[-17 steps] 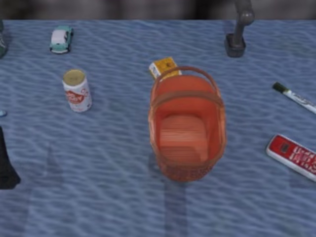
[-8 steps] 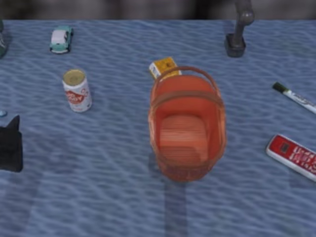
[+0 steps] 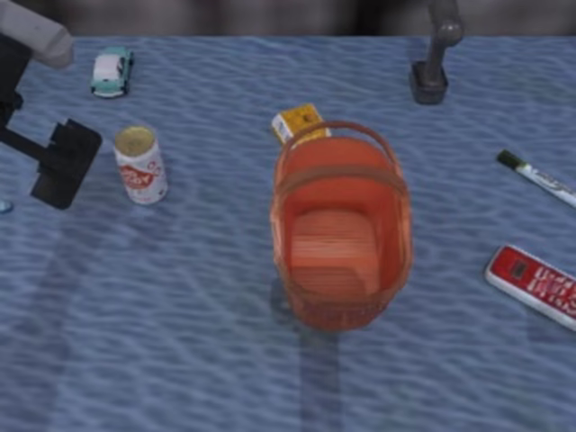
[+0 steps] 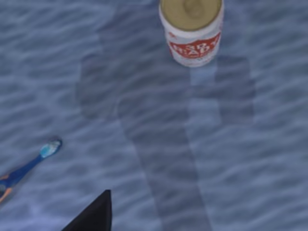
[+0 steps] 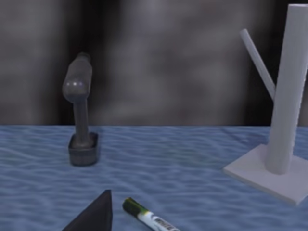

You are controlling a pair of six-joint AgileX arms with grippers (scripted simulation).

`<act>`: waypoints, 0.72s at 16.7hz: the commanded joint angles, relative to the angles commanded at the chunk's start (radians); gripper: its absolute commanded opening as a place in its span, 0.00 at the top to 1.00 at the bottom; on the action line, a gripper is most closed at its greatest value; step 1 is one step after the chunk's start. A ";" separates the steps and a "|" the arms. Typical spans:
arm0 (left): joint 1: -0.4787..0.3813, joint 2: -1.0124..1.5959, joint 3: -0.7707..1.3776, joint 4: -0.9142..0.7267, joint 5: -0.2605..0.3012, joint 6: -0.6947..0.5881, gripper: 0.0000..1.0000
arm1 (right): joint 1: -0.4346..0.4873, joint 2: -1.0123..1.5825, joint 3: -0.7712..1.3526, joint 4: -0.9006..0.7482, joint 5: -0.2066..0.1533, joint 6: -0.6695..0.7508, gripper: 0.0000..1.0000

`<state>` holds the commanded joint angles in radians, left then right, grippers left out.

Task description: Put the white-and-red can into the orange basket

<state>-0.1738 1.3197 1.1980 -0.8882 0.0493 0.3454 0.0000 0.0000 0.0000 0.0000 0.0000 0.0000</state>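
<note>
The white-and-red can (image 3: 140, 166) stands upright at the table's left, its tan top showing. In the left wrist view the can (image 4: 191, 30) is ahead of the gripper, apart from it. My left gripper (image 3: 65, 164) hovers just left of the can, open and holding nothing; one dark fingertip (image 4: 98, 216) shows in its wrist view. The orange basket (image 3: 398, 236) sits at the table's middle with its arched handle (image 3: 337, 169) across the top and nothing in it. My right gripper is outside the top view; one fingertip (image 5: 98, 216) shows in its wrist view, open.
A toy car (image 3: 112, 71) is at the back left and a yellow box (image 3: 297, 123) lies behind the basket. A grey tool (image 3: 432, 54), a marker (image 3: 540, 178) and a red-and-white box (image 3: 533, 283) are on the right. A blue toothbrush (image 4: 29, 166) lies by the left edge.
My left gripper has moved from the table's left edge up and to the right, ending beside the can. The can and basket have not moved.
</note>
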 joint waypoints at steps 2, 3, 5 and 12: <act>-0.015 0.211 0.190 -0.118 -0.003 0.055 0.00 | 0.000 0.000 0.000 0.000 0.000 0.000 0.00; -0.022 0.313 0.284 -0.172 -0.005 0.081 0.00 | 0.000 0.000 0.000 0.000 0.000 0.000 0.00; -0.032 0.510 0.465 -0.271 -0.010 0.130 0.00 | 0.000 0.000 0.000 0.000 0.000 0.000 0.00; -0.042 1.011 0.952 -0.476 -0.036 0.247 0.00 | 0.000 0.000 0.000 0.000 0.000 0.000 0.00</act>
<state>-0.2160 2.3305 2.1503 -1.3646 0.0136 0.5927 0.0000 0.0000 0.0000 0.0000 0.0000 0.0000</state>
